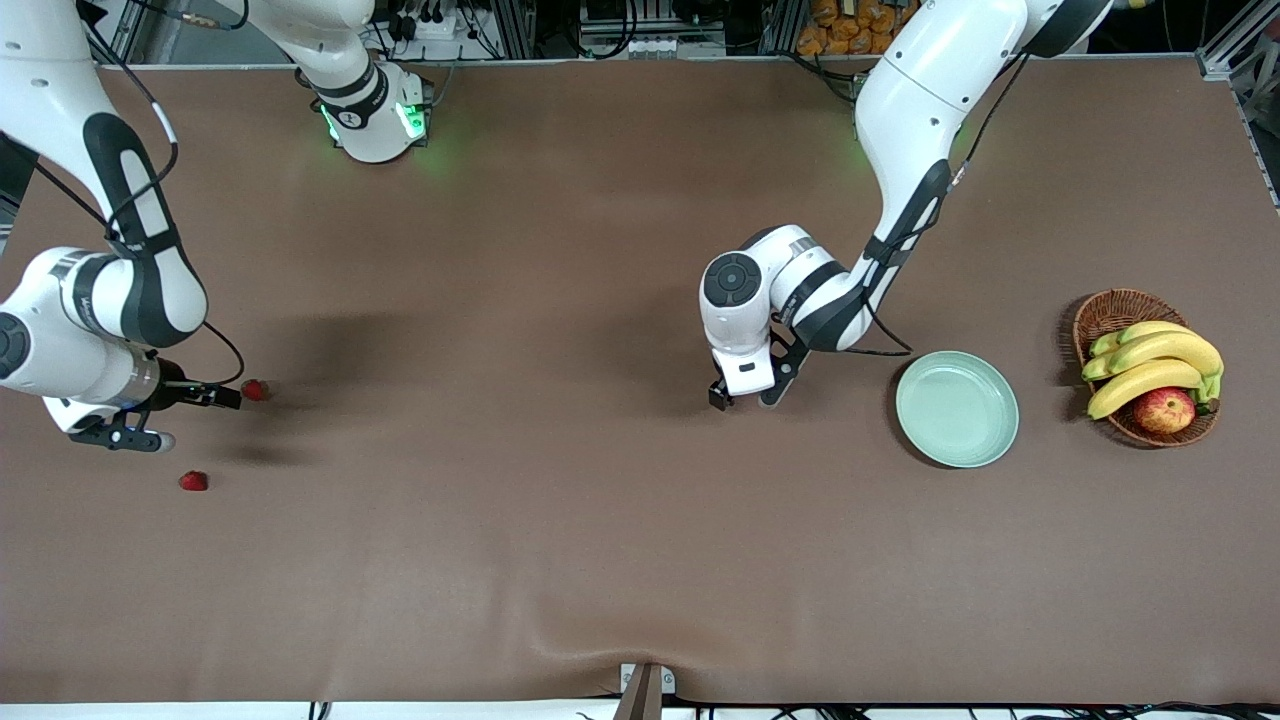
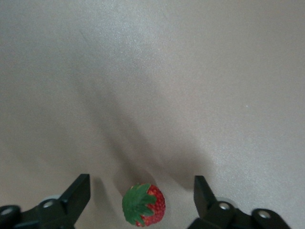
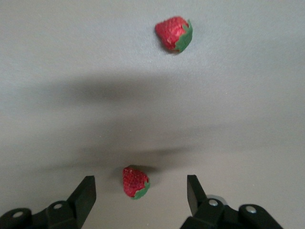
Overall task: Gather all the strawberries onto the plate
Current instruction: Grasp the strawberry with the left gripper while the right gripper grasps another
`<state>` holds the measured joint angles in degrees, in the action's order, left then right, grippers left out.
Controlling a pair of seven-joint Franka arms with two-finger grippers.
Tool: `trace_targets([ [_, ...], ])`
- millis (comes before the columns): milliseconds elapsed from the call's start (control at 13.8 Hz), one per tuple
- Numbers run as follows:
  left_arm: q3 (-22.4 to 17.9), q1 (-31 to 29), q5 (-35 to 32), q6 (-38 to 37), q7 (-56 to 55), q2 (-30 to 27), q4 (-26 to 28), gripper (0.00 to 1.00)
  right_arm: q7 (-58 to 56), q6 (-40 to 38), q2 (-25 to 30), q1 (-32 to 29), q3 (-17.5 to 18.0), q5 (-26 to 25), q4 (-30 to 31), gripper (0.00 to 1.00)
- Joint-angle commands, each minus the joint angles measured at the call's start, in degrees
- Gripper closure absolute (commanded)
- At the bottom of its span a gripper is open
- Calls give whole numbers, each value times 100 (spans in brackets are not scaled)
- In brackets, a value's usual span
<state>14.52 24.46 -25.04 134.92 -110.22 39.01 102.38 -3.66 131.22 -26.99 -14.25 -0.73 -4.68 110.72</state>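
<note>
My left wrist view catches a strawberry [image 2: 144, 205] between my left tool's [image 2: 142, 195] wide fingers, hidden from the front camera. My right tool [image 3: 140, 191] gapes above another [image 3: 135, 182]; a third [image 1: 193, 481] lies nearer the front camera. Plate [image 1: 957, 409] bare beside the basket [image 1: 1112, 310] of bananas [image 1: 1155, 365] and an apple [image 1: 1164, 410]

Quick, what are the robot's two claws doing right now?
Left gripper: jaws open around a strawberry, not gripping it.
Right gripper: jaws open above another strawberry, holding nothing.

Even overhead light, soft arm shadows on tablecloth [image 1: 560, 520], slightly blurred wrist views.
</note>
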Motion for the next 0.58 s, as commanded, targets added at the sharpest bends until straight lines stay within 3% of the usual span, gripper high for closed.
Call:
trace_targets([
  [0,7,-2,-159,70,-158,-43,11,21,-38,105,-104,-105,134,-86,90,25],
  [145,7,24,-151,70,-158,10,-34,21,-38,105,-175,-105,143,-77,90,28],
  [436,7,50,-168,79,-158,19,-42,48,-38,96,-201,-113,152,-68,239,31],
  [509,7,42,-168,79,-158,19,-42,60,-38,96,-201,-105,152,-51,283,32],
])
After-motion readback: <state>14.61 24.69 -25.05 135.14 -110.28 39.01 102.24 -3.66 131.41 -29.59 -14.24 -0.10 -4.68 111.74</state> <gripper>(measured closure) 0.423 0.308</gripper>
